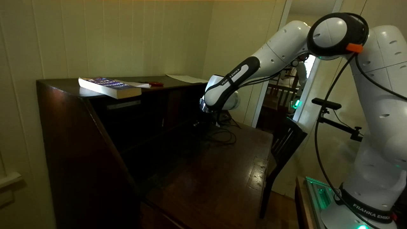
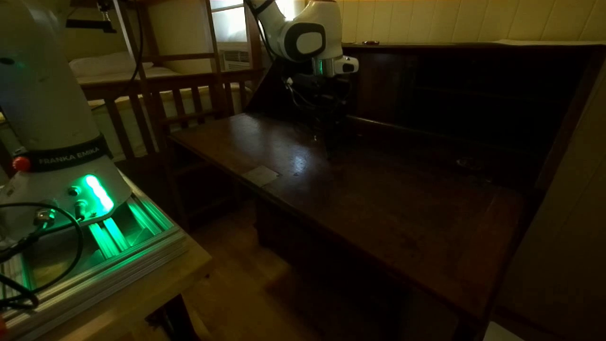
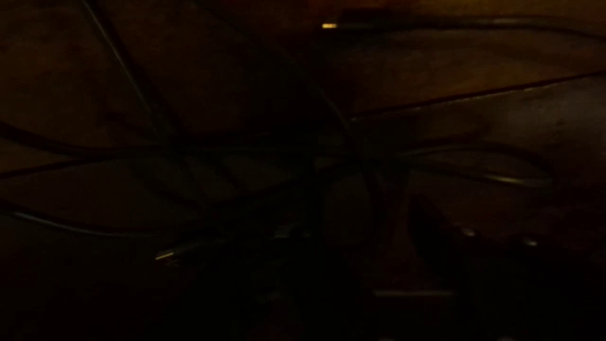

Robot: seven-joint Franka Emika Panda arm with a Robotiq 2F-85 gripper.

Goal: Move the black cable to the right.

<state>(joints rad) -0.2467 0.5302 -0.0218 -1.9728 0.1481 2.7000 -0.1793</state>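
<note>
So, wrist view first: very dark. The black cable (image 3: 360, 158) lies there in crossing curves on the desk (image 1: 206, 184), a bright tip (image 3: 329, 26) showing near the upper edge; whether every strand is one cord, I can't make out. One dark finger (image 3: 428, 222) shows at lower right; its partner is lost in shadow, but the gripper (image 2: 326, 135) is not yet clamped on a strand; whether it is closing is unreadable. In an exterior view the cable's loops rest on the desk just beside and below the gripper; contact can't be judged.

Step in hand, my reading: getting hold of the cable, with the shift to the right left to do. To do it well: choose one strand clear of the crossing, set the fingers across it rather than along it, come down almost to the desk, squeeze fully; a thin cord may slip from a loose pinch. Then raise it barely and slide slowly so the loops trail. Watch the arm's own wires (image 2: 293, 94), which hang near the gripper and could snag a loop. Settle beforehand whose right is meant.

Farther off: a chair (image 1: 287, 143) past the desk's edge; book (image 1: 109, 87) and paper (image 1: 187, 79) on top of the desk, likely no hindrance.
</note>
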